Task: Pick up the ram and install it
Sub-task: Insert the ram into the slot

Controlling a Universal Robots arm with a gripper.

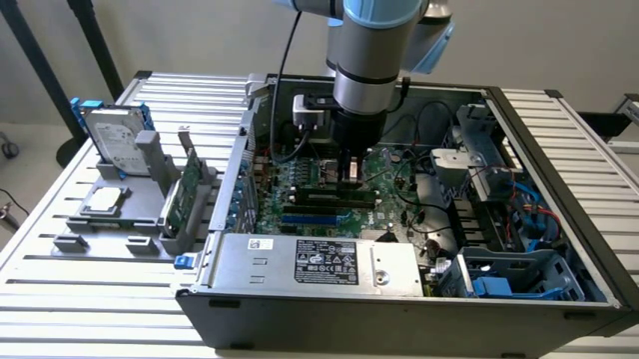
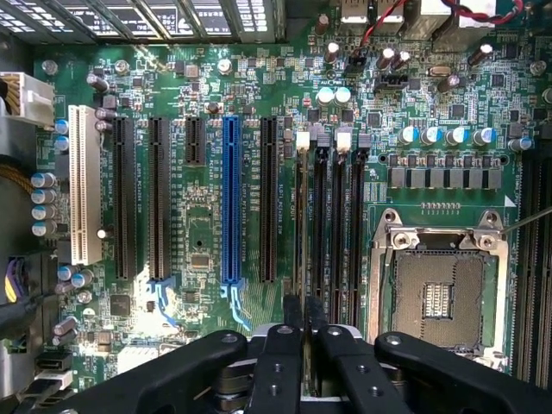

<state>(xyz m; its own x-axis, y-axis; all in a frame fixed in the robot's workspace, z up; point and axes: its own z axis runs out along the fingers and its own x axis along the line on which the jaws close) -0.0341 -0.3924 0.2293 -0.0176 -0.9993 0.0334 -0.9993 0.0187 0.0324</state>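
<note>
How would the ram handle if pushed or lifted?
Probably stiff: the ram is a flat board standing on edge among the slots, below the gripper. Likely light, being so thin. A sideways push might strain it, since its long edge is narrow.

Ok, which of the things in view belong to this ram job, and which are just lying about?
In the job:
- ram, lying along the black memory slots
- pincer, directly over the ram

Lying about:
- hard drive and green expansion card, in the grey rack outside the case
- power supply
- empty processor socket
- blue slot
</note>
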